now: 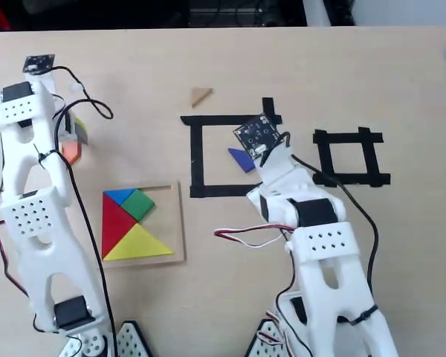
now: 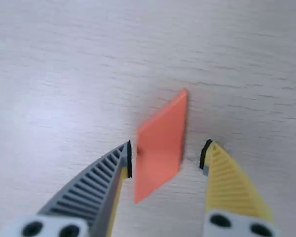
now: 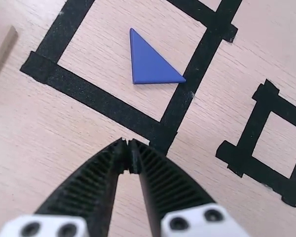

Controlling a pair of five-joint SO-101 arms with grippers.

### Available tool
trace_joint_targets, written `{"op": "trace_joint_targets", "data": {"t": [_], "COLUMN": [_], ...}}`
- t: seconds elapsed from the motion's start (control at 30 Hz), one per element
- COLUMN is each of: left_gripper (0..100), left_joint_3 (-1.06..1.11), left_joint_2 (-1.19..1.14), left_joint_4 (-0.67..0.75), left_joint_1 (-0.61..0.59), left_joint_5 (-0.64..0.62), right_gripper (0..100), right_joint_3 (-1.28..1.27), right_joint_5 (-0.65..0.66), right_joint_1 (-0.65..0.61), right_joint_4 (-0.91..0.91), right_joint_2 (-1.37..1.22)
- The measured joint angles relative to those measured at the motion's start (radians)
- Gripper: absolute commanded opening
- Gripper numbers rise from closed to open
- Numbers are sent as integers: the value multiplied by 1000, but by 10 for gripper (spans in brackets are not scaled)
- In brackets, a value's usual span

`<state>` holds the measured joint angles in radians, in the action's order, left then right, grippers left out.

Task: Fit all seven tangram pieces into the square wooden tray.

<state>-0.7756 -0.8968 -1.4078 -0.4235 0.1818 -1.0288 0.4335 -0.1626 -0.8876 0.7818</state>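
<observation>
our left gripper [image 2: 167, 157] jaws apart either side of the orange piece [image 2: 160, 140], our right gripper [image 3: 127, 152] pinched together, empty, near the blue triangle [image 3: 148, 61]

Robotics lab bench: pale wood table [image 1: 357, 67], black tape squares [image 3: 103, 106] marked just ahead of right gripper [image 3: 127, 148], white arms [image 1: 37, 223] with loose wiring [image 1: 245, 236] exposed.

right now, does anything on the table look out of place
Three pieces lie outside the wooden tray: an orange parallelogram between the open left jaws, a blue triangle inside the larger taped square, and a tan triangle just beyond that square's far edge. Nothing looks damaged.
</observation>
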Motion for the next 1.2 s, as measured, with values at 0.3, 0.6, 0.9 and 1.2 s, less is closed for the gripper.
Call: {"op": "trace_joint_targets", "data": {"t": [0.3, 0.6, 0.9, 1.2], "left_gripper": [233, 138, 25, 30], "left_joint_3": [95, 114, 114, 114], "left_joint_2": [2, 6, 6, 6], "left_joint_4": [18, 68, 74, 87], "left_joint_1": [14, 28, 28, 29], "left_joint_5": [-58, -64, -29, -11], "right_gripper": [11, 11, 11, 11], "right_joint_3": [0, 0, 0, 0], "right_joint_5": [0, 0, 0, 0], "right_joint_1": [0, 0, 0, 0], "right_joint_4": [0, 0, 0, 0], "right_joint_2": [0, 0, 0, 0]}}
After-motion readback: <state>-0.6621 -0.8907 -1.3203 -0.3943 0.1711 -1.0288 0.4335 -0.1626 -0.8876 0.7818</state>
